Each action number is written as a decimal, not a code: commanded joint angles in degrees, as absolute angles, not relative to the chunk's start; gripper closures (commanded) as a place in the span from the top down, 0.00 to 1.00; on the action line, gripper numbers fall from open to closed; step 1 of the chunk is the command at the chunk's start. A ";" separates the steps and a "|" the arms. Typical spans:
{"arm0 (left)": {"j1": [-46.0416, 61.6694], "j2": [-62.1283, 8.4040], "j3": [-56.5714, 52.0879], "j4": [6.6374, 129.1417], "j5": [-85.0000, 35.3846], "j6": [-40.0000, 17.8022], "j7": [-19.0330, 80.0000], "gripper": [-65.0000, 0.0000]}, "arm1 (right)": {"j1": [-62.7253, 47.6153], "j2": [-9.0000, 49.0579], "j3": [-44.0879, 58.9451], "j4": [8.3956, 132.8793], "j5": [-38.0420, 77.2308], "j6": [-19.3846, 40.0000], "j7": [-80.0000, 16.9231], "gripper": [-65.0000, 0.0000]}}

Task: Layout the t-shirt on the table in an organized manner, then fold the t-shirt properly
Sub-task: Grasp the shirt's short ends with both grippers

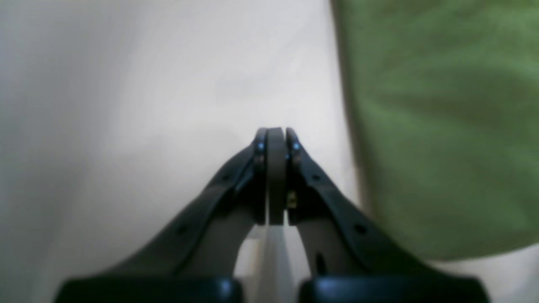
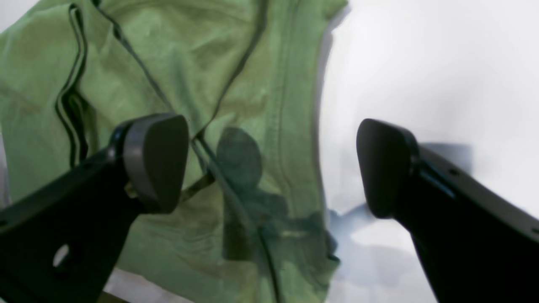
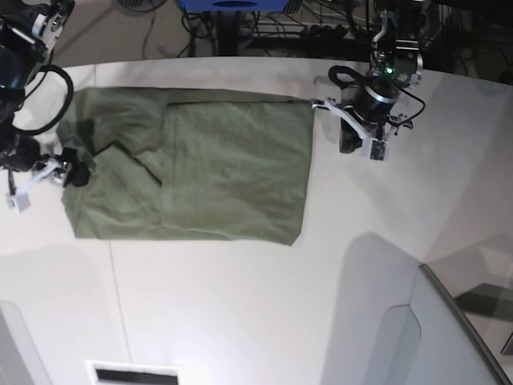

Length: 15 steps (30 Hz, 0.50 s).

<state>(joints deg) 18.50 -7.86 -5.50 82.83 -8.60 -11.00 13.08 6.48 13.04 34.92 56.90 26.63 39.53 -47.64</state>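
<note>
The olive-green t-shirt lies flat on the white table as a rough rectangle, with overlapping folds on its left part. My right gripper hovers at the shirt's left edge. In the right wrist view this gripper is open, one finger over wrinkled cloth and the other over bare table, with nothing between them. My left gripper is just off the shirt's far right corner. In the left wrist view it is shut on nothing over bare table, with the shirt beside it.
A grey angled panel rises at the near right corner. A thin dark seam runs across the tabletop near the front left, and a dark slot sits at the front edge. Cables and a blue object lie beyond the far edge.
</note>
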 commanded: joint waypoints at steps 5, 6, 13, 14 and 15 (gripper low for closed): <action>16.57 -9.27 -5.05 79.52 -10.77 -11.12 11.56 0.00 | 7.25 12.62 35.12 57.45 27.65 40.00 -51.30 0.89; 16.13 -9.19 -5.05 78.55 -10.77 -11.12 11.56 0.00 | 7.16 12.44 35.12 57.45 27.65 40.00 -51.56 0.89; 13.23 -9.36 -2.15 76.26 -10.77 -11.12 11.47 0.00 | 6.20 11.74 34.95 57.45 27.47 40.00 -51.82 0.89; 13.14 -9.36 -1.54 76.26 -10.77 -11.12 11.47 0.00 | 6.02 11.65 34.95 57.45 27.47 40.00 -51.82 0.89; 12.97 -9.36 -0.92 76.26 -10.77 -11.12 11.47 0.00 | 6.02 11.56 34.86 57.45 27.47 40.00 -51.82 0.89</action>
